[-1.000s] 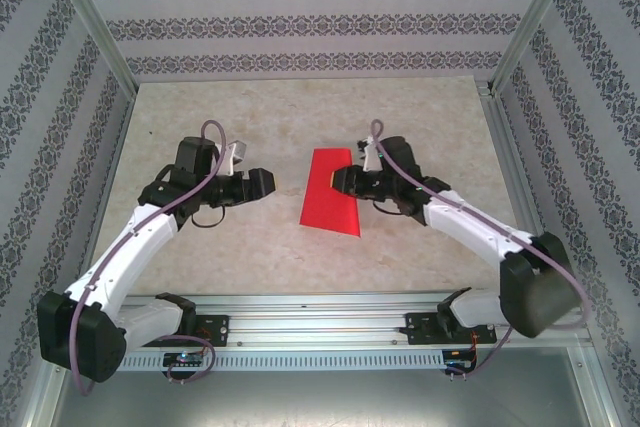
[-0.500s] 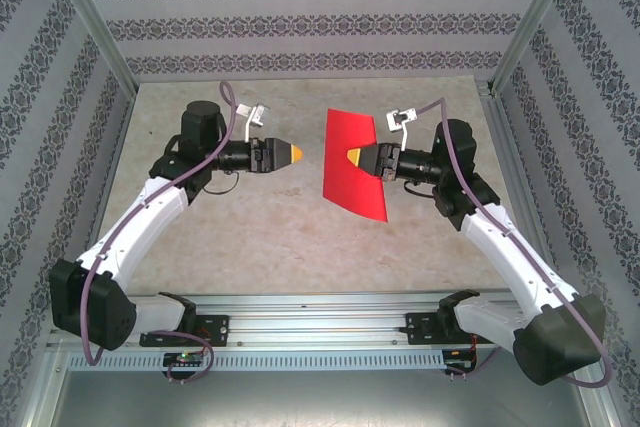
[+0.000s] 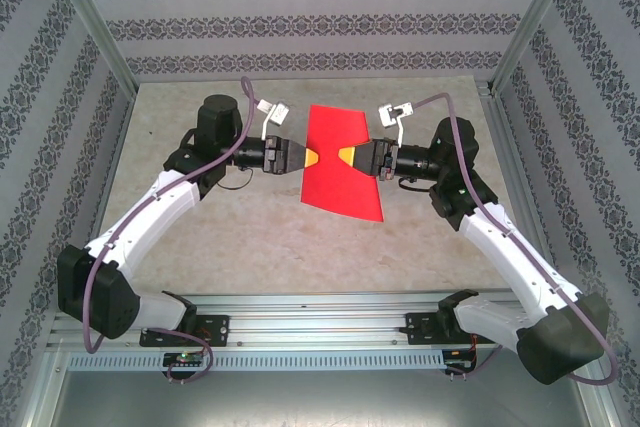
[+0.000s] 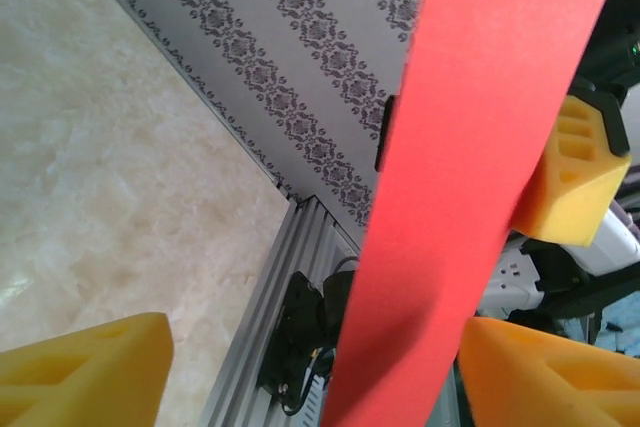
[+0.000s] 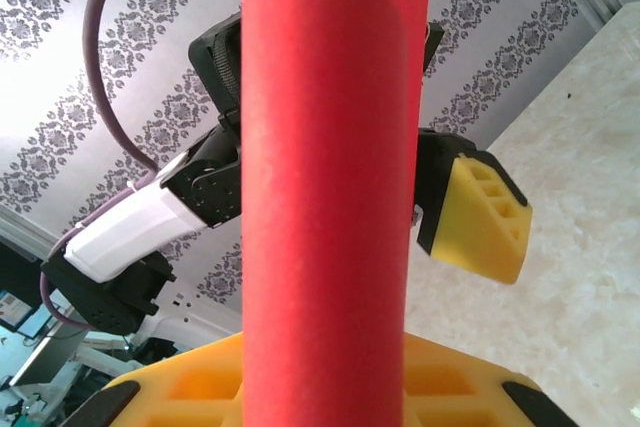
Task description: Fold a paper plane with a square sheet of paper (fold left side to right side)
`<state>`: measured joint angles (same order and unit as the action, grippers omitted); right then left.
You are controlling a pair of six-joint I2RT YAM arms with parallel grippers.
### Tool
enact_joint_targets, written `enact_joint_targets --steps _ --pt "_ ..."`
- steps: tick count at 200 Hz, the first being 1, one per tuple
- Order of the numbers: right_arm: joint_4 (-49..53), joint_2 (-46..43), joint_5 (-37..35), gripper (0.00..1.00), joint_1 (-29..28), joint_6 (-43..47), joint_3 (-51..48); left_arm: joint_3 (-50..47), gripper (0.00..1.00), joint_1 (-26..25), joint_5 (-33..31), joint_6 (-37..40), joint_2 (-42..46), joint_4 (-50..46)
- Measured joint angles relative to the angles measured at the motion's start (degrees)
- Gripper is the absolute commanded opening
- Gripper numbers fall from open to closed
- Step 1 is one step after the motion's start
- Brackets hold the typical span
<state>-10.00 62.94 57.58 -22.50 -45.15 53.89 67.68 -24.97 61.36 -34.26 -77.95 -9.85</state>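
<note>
The square sheet of paper (image 3: 340,169) is bright red and folded into a tall panel wider at the bottom, not a paper plane shape. It hangs in the air above the table's middle. My right gripper (image 3: 347,156) is shut on its right part, and in the right wrist view the sheet (image 5: 325,197) runs up from my right gripper (image 5: 320,392). My left gripper (image 3: 308,158) reaches in from the left and stands open. In the left wrist view the sheet (image 4: 470,177) passes between its yellow fingers (image 4: 85,372), closer to the right one.
The beige table (image 3: 250,237) lies below both raised arms. Patterned walls and metal frame posts (image 3: 95,27) close in the left, back and right. An aluminium rail (image 3: 320,312) with the arm bases runs along the near edge.
My right gripper has lifted the sheet off the table and carried it up and back. My left gripper has risen and moved right until its open jaws straddle the sheet's left edge.
</note>
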Motion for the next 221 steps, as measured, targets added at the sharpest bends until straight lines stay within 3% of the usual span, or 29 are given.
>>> enact_joint_targets --steps 20,40,73,90,111,137,161,203,221 --pt "-0.7 0.0 0.0 0.25 0.0 -0.2 0.1 0.0 0.27 -0.5 0.7 -0.6 0.1 1.7" --pt "-0.3 0.0 -0.3 0.29 0.2 -0.1 0.3 0.0 0.00 -0.6 0.7 -0.3 0.5 1.9" --pt "6.4 -0.1 -3.9 0.55 2.1 3.7 0.7 -0.3 0.00 -0.6 -2.0 1.4 1.0 -1.1" --pt "14.5 -0.2 -9.4 0.72 3.7 8.6 1.3 -1.8 0.00 -0.6 -4.8 2.4 1.0 -4.2" --pt "24.5 -0.3 -18.4 0.81 5.0 13.8 1.6 -5.7 0.00 -0.5 -9.7 3.0 0.0 -7.9" --pt "34.1 0.1 -29.1 0.81 5.4 17.1 1.5 -11.8 0.00 0.2 -17.3 3.0 -3.5 -12.5" --pt "36.9 2.1 -35.5 0.81 4.9 17.7 -0.2 -16.5 0.00 1.1 -24.0 3.0 -6.0 -16.1" --pt "33.6 9.0 -39.8 0.59 -1.4 13.7 -6.9 -17.8 0.00 1.3 -31.4 3.7 -7.1 -18.4" --pt "29.7 12.9 -39.7 0.55 -4.0 10.6 -8.5 -17.8 0.00 1.4 -33.7 4.3 -8.0 -18.9"
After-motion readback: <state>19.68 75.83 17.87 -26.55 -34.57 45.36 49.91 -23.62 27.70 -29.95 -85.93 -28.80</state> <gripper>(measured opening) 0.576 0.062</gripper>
